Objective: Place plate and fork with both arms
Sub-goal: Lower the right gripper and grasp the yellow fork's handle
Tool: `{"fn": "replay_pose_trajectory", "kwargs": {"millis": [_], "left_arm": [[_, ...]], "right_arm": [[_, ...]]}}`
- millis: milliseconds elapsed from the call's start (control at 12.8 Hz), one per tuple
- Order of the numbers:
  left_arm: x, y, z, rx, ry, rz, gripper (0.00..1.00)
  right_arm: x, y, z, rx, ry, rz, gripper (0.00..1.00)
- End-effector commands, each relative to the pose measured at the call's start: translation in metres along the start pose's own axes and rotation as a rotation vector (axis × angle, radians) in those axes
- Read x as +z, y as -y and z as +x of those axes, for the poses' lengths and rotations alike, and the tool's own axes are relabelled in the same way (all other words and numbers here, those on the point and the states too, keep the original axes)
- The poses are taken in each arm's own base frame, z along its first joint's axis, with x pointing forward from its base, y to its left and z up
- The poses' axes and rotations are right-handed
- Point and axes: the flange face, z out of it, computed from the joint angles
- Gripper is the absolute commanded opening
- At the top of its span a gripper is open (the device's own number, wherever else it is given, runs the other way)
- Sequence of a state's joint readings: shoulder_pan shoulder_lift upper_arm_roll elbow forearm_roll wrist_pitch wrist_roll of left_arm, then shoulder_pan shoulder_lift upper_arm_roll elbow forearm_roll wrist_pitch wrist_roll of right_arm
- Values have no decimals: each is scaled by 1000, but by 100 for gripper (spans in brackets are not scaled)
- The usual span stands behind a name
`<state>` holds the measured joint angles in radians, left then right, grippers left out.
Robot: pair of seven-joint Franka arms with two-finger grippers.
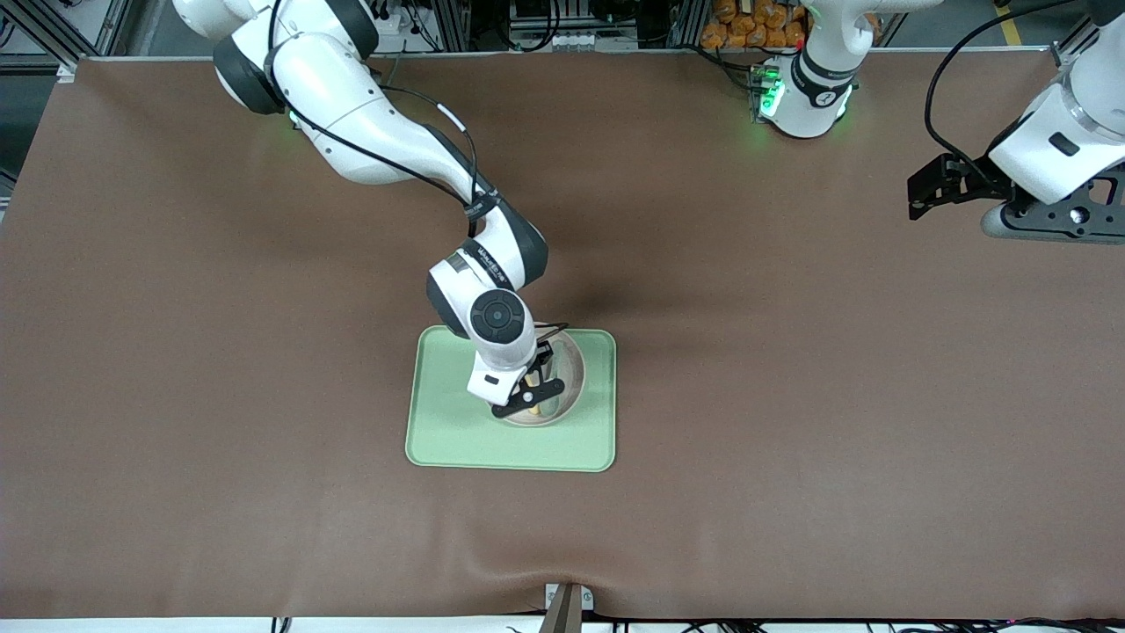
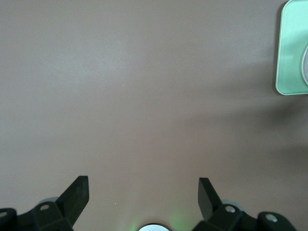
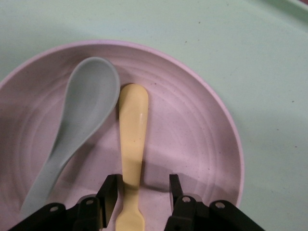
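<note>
A light-green tray point(image 1: 457, 444) lies on the brown bench point(image 1: 220, 396) near the middle, and the pale pink plate point(image 1: 576, 369) sits inside it, toward the tray's edge nearest the arms' bases. Two things lie in the plate side by side: a grey-green spoon point(image 3: 79, 120) and the yellow fork point(image 3: 132, 144), the spoon's bowl and the fork's rounded handle end close together, almost touching. The right gripper point(image 1: 527, 406) is down over the plate, partly hiding it in the front view. In the right wrist view its fingers point(image 3: 109, 191) stand a little apart on either side of the fork's narrow part, with a small gap showing between the fork and each finger, so they are partly open and not clamped on it. The fork rests flat on the plate's floor. The left gripper point(image 2: 143, 192) waits over bare bench at the left arm's end, well apart from the tray; its fingers point(image 2: 77, 192) are spread wide and hold nothing. A corner of the tray point(image 2: 291, 53) shows at the edge of the left wrist view.
</note>
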<state>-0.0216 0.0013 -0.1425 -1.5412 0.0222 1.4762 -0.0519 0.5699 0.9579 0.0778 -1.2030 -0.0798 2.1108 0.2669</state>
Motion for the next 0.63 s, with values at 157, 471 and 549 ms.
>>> {"fn": "replay_pose_trajectory", "kwargs": {"millis": [157,471,549], "left_arm": [[-2,-1,-1,-16,-10,-15,100],[-1,-1,0,-17,-10,-16,100],[-2,0,0,-22,-12,-16,100]], "right_arm": [[3,0,1,6,-11,-18,0],[-25,-7,3,29,19,-7,0],[-40,-12,5,44,32,6,0]]}}
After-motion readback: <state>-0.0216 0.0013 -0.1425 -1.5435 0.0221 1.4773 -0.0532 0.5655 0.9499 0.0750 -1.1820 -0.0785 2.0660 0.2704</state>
